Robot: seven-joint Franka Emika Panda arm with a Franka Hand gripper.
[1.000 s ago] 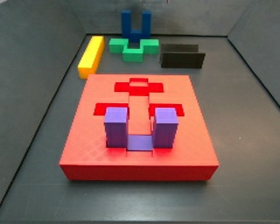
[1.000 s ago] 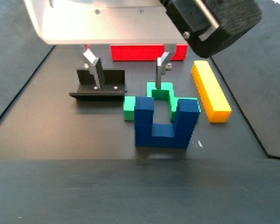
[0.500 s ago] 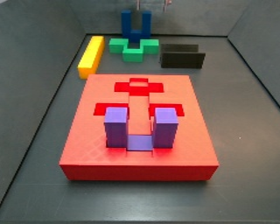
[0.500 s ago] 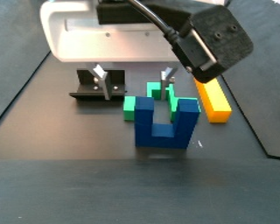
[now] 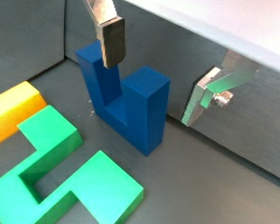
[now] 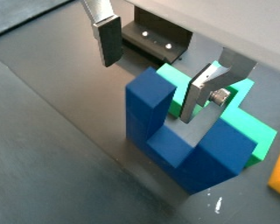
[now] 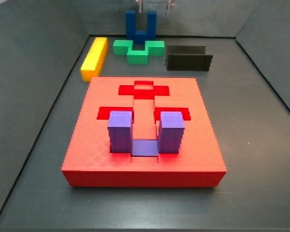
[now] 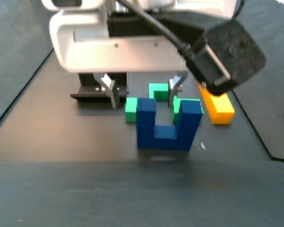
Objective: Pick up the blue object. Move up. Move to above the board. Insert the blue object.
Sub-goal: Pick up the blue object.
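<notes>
Now the fingers [image 5: 112,39] hang spread wide apart, one dark-padded plate above one prong in a wrist view, the other silver plate [image 6: 213,87] standing off beyond the second prong with a clear gap. The gripper [image 8: 142,90] is low over the blue object [image 8: 169,124] and grips nothing; in a side view its two finger tips show on either side of the block's back, well above the floor. The blue object [image 5: 125,99] stands upright on the dark floor [image 8: 74,186], prongs up, base down, and in one wrist view only one prong sits between the two plates [image 6: 106,39].

Just behind it, with a clear strip of floor between, lies a green block [image 6: 254,131], flat and stepped in outline; in a wrist view it spreads across the floor beside the blue base [image 5: 66,166]. A yellow bar [image 8: 215,93] lies alongside, near the floor's side edge, and the fixture [image 8: 95,91] stands dark on the opposite side of the green piece.

Looking down the floor in a side view, the board [image 7: 97,159] fills the near half, well apart from the gripper [image 7: 141,13] at the far edge. A purple U-shaped block [image 7: 141,131] stands seated in the board's near recess, and a cross-shaped recess [image 7: 142,90] shows beyond it.
</notes>
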